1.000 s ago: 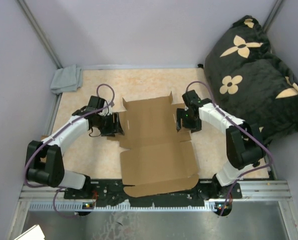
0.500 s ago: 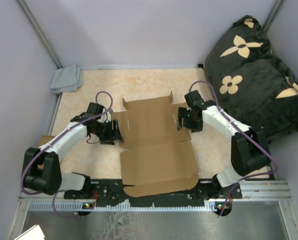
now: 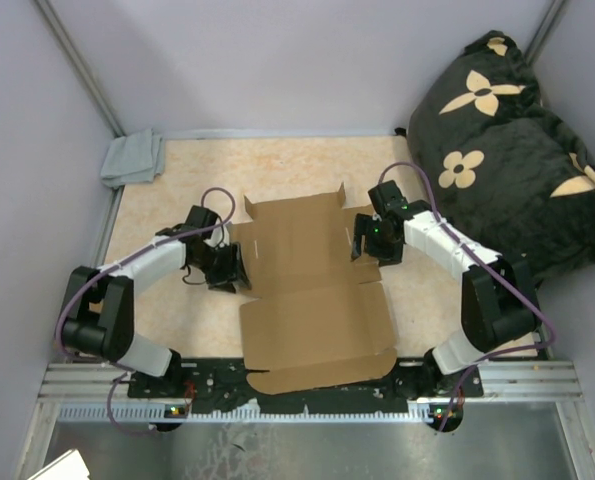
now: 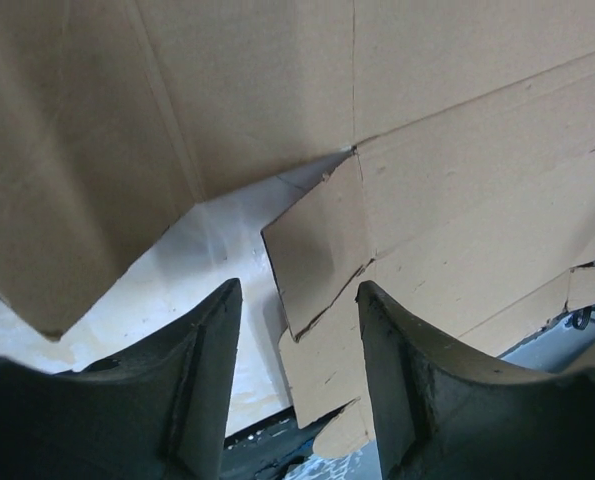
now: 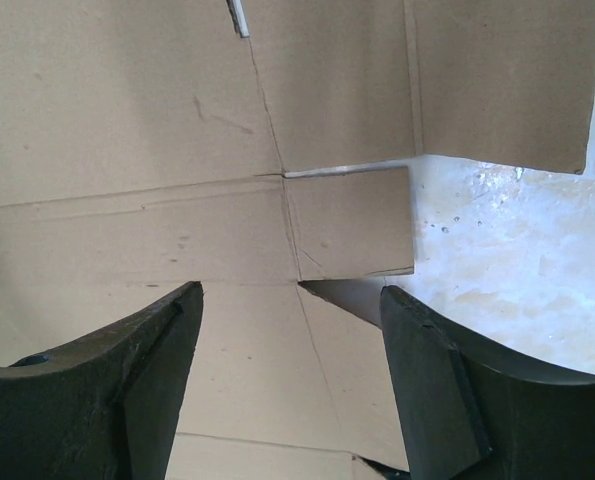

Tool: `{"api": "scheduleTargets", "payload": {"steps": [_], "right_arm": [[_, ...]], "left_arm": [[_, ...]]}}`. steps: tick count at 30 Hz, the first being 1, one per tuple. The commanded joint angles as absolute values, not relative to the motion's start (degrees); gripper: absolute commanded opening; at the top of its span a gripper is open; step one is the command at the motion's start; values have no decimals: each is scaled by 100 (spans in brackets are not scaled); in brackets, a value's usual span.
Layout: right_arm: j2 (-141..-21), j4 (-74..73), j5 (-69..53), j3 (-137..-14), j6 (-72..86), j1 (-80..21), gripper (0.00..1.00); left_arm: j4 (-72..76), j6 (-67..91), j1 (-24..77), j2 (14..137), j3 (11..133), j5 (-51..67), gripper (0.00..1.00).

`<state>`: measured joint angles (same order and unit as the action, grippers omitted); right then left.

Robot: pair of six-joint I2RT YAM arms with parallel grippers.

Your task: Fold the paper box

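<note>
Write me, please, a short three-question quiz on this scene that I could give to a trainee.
1. True or false: the large brown cardboard die-cut box is already folded up into its finished shape.
2. What lies at the far left corner of the beige table? A: a grey cloth. B: a roll of tape. C: a pair of scissors.
3. One word: are the right arm's fingers open or shut?

Key: 1 false, it lies flat and unfolded; 2 A; 3 open.
</note>
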<state>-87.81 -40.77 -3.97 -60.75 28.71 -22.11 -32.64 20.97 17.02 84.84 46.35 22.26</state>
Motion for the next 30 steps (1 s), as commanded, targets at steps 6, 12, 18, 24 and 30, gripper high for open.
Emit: {"api": "scheduleTargets", "payload": {"steps": [6, 12, 18, 24, 30], "right_arm": [[-8579, -4075, -424, -6244, 3015, -2251, 72], [-8905, -4062, -816, -6537, 2961, -1946, 72], [-9282, -4223, -1069, -7021, 2877, -1629, 72], [-9284, -4186, -1134, -6848, 2863, -1633, 72], [-9402, -3807, -1206, -6497, 2918, -1560, 75]], "left_arm": [[-2856, 2042, 1758, 8993, 5153, 2509, 36], [-2977, 1979, 1734, 9262, 5760, 2169, 0], [-3086, 2228, 1568, 9523, 6411, 2085, 0], [-3136, 2680, 1556, 9532, 6982, 2419, 0], [-3198, 2679, 1547, 9606, 7256, 2463, 0]]}}
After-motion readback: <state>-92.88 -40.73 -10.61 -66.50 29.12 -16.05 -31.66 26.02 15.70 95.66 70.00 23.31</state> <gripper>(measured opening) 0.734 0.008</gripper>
